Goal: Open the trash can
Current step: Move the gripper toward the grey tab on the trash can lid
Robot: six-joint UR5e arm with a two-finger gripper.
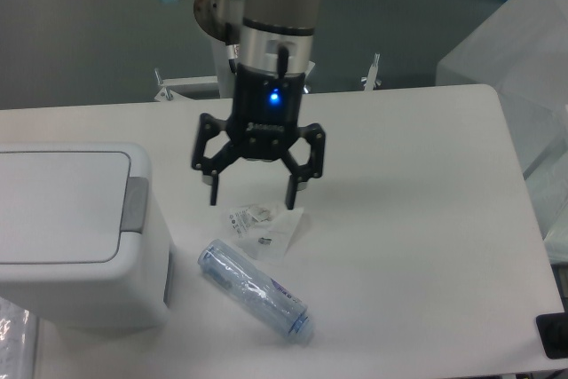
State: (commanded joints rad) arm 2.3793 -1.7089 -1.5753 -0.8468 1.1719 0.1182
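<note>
The trash can (75,237) is a boxy white bin at the left edge of the table, its flat lid down and a grey push tab (136,205) on the lid's right edge. My gripper (252,203) hangs open over the middle of the table, fingers pointing down, right of the tab and apart from it. Nothing is held between its fingers.
A crumpled clear wrapper (266,226) lies just below the gripper. A clear plastic bottle (256,290) lies on its side to the right of the bin. The arm's base post (232,42) stands at the table's far edge. White sheeting (524,51) hangs at the right.
</note>
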